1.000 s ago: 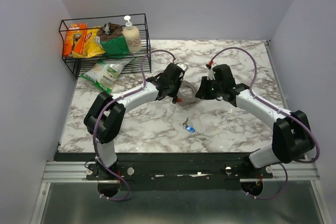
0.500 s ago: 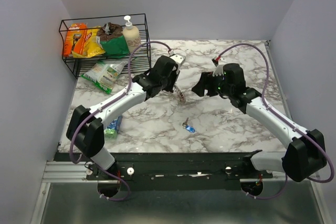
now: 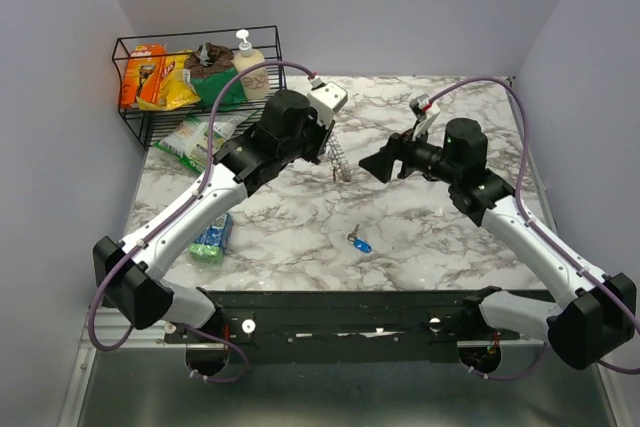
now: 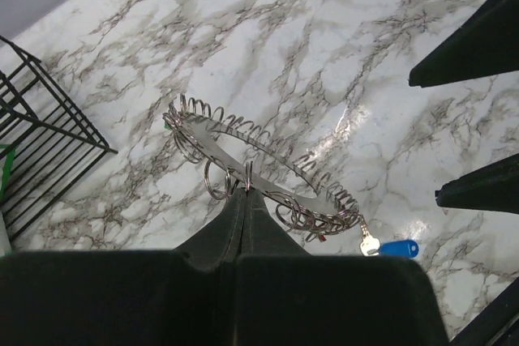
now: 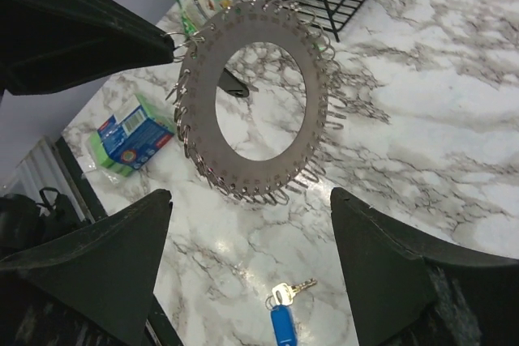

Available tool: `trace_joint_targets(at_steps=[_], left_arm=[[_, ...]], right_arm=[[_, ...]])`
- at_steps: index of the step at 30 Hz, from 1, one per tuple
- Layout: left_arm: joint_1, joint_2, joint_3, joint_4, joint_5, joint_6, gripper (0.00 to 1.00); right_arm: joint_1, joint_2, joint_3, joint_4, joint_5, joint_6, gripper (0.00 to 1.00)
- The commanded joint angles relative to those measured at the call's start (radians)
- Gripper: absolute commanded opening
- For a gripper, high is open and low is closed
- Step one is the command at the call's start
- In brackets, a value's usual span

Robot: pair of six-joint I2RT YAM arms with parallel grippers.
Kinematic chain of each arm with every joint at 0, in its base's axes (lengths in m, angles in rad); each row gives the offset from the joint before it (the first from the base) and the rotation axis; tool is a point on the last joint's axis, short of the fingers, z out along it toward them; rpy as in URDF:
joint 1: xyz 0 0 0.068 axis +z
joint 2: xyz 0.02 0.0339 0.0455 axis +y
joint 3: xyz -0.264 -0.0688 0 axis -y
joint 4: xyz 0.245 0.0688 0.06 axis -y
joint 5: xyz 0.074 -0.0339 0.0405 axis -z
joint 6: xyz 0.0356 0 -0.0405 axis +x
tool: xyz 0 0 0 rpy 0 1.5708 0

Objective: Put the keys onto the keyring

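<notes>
Keyring: a flat grey metal disc with an open centre and many small wire loops around its rim. It is held clear of the marble table, about mid-table between the two grippers, and seen almost edge-on from above. Its broad face is turned toward the right wrist camera, and it casts a shadow on the marble behind it.
Left gripper: jaws pressed together on the near rim of the keyring, which stands out beyond the fingertips.
Right gripper: jaws spread wide and holding nothing. It faces the ring from just beside it without touching it.
Blue-headed key: lies flat on the marble, nearer the arm bases than the ring and apart from both grippers. The same key shows in the left wrist view and the right wrist view.
Other keys: I cannot tell whether any hang among the loops.
Wire basket: in the far left corner, holding a pump bottle and snack packets.
Green-and-white packet: on the table in front of the basket.
Blue-and-green box: on the marble by the left arm.
</notes>
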Motion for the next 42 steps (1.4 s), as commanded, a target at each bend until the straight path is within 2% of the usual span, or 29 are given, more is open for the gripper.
trace_joint_targets(at_steps=[1,2,7,10,11,14,21,31,35,42], left_arm=[[-0.006,-0.081,-0.023,-0.015,0.145,0.127,0.0],[-0.006,-0.09,-0.039,-0.016,0.163,0.141,0.0],[-0.007,-0.136,-0.063,-0.042,0.238,0.208,0.0],[-0.007,-0.144,-0.048,-0.085,0.294,0.239,0.0],[-0.006,-0.145,-0.037,-0.097,0.314,0.26,0.0],[-0.007,-0.155,-0.034,-0.125,0.393,0.303,0.0],[-0.007,-0.187,-0.072,-0.116,0.584,0.345,0.0],[-0.004,-0.132,-0.053,-0.2,0.754,0.392,0.0],[-0.004,-0.119,-0.04,-0.209,0.774,0.392,0.0],[-0.004,-0.142,-0.059,-0.156,0.786,0.368,0.0]], right_arm=[[-0.004,-0.027,0.021,0.064,-0.144,-0.051,0.88],[-0.004,-0.031,0.033,0.064,-0.194,-0.069,0.88],[-0.004,-0.054,0.058,0.061,-0.259,-0.08,0.89],[-0.004,-0.065,0.056,0.058,-0.381,-0.127,0.9],[-0.004,-0.073,0.033,0.137,-0.449,-0.118,0.9],[-0.006,-0.113,-0.054,0.311,-0.509,-0.065,0.93],[-0.003,-0.091,-0.064,0.375,-0.595,-0.034,0.93],[0.012,-0.014,-0.042,0.398,-0.615,-0.006,0.8],[0.034,0.016,-0.036,0.404,-0.627,-0.003,0.72],[0.06,0.026,-0.051,0.435,-0.641,0.007,0.68]])
